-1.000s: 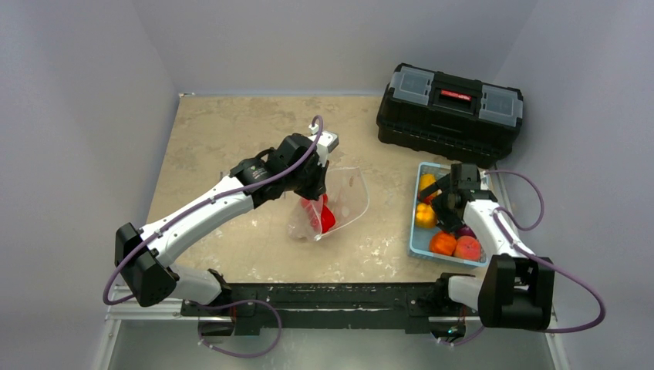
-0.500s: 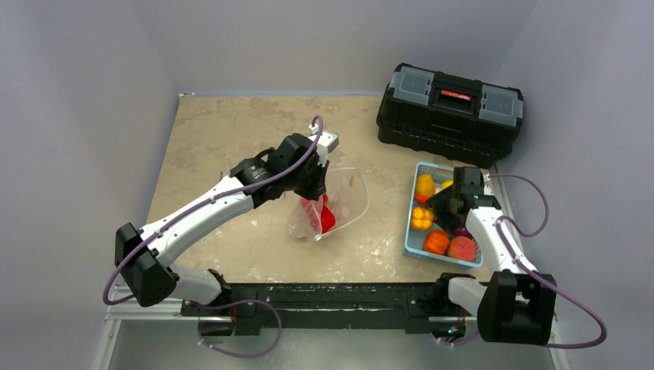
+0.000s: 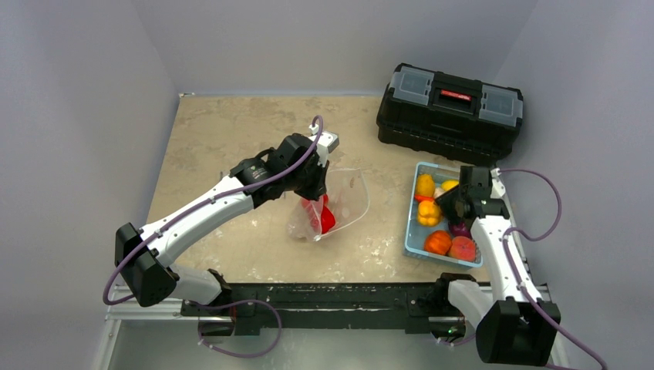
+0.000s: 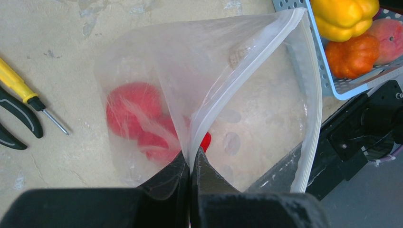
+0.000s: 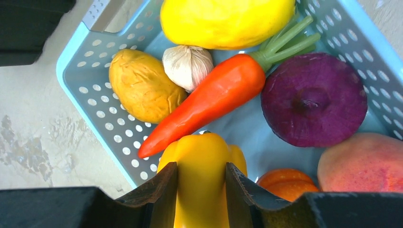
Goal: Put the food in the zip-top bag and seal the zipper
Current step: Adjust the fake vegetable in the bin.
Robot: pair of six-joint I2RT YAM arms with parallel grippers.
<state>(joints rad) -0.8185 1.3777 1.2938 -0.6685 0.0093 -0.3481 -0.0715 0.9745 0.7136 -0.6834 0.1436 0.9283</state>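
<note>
My left gripper (image 4: 191, 159) is shut on the mouth edge of the clear zip-top bag (image 4: 214, 71), holding it open above the table. Red food (image 4: 135, 114) lies inside the bag. The zipper (image 4: 311, 95) runs as a pale strip along the open rim. In the top view the left gripper (image 3: 315, 185) sits over the bag (image 3: 347, 202). My right gripper (image 5: 200, 173) is shut on a yellow pepper (image 5: 202, 156) in the blue tray (image 5: 95, 95). Beside it lie a carrot (image 5: 214, 97), a purple onion (image 5: 313, 97) and a peach (image 5: 366, 164).
A black toolbox (image 3: 450, 112) stands at the back right, just behind the tray (image 3: 412, 231). A yellow-handled screwdriver (image 4: 28, 97) and black pliers (image 4: 14, 123) lie on the table left of the bag. Grey walls close in on both sides.
The right gripper's jaws have closed on the yellow pepper and its arm has swung slightly right. The left arm and the bag have not moved.
</note>
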